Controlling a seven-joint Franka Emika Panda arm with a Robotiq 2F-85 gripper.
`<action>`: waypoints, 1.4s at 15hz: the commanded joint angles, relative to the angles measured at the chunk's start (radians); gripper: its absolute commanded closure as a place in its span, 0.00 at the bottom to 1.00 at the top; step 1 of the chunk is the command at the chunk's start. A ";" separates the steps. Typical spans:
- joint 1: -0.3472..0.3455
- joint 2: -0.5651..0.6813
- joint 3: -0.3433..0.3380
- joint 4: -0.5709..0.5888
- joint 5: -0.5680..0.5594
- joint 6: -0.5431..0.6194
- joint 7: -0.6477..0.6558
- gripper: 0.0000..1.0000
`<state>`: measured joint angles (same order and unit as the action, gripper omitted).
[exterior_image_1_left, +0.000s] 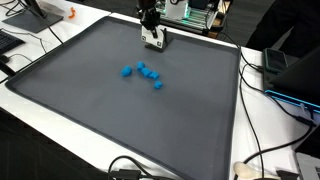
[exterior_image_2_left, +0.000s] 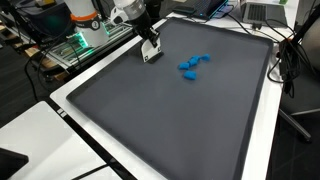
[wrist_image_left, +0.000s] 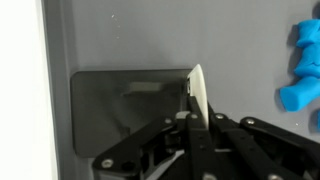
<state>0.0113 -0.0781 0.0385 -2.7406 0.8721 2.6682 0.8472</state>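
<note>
Standing by the white table (exterior_image_1_left: 272, 128), I see the black two-fingered gripper (exterior_image_1_left: 153, 40) hanging low over the far rim of a wide dark grey rubbery mat (exterior_image_1_left: 100, 110), at about twelve o'clock on the mat in an exterior view. Its fingers are pinched onto a thin white flat piece (wrist_image_left: 198, 90). The wrist view shows the piece edge-on, standing upright between the pads. Held by its broad faces like that, I'd judge it can't twist in the grip. Whether its lower edge touches the mat I cannot tell; it is very close.

A cluster of small bright blue blocks (exterior_image_1_left: 143, 73) lies bunched near the middle of the mat, at roughly five o'clock from the gripper and well apart from it. In the wrist view they sit at about two o'clock (wrist_image_left: 305, 60). Being central, they are probably within easy reach of the arm and clear of the raised rim.

Just left of the white piece in the wrist view lies a darker rectangular patch (wrist_image_left: 120, 110), the piece's own flat black base. Black cables (exterior_image_1_left: 262, 160) trail across the table beside the mat, and an open rack with a green light (exterior_image_2_left: 72, 47) stands behind the arm.
</note>
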 joint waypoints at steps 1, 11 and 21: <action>0.008 -0.026 0.012 -0.021 -0.032 0.015 0.045 0.99; 0.015 -0.016 0.020 -0.019 -0.011 0.043 0.021 0.99; 0.027 0.012 0.017 -0.009 0.030 0.075 -0.030 0.99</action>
<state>0.0284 -0.0728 0.0526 -2.7416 0.8659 2.7080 0.8536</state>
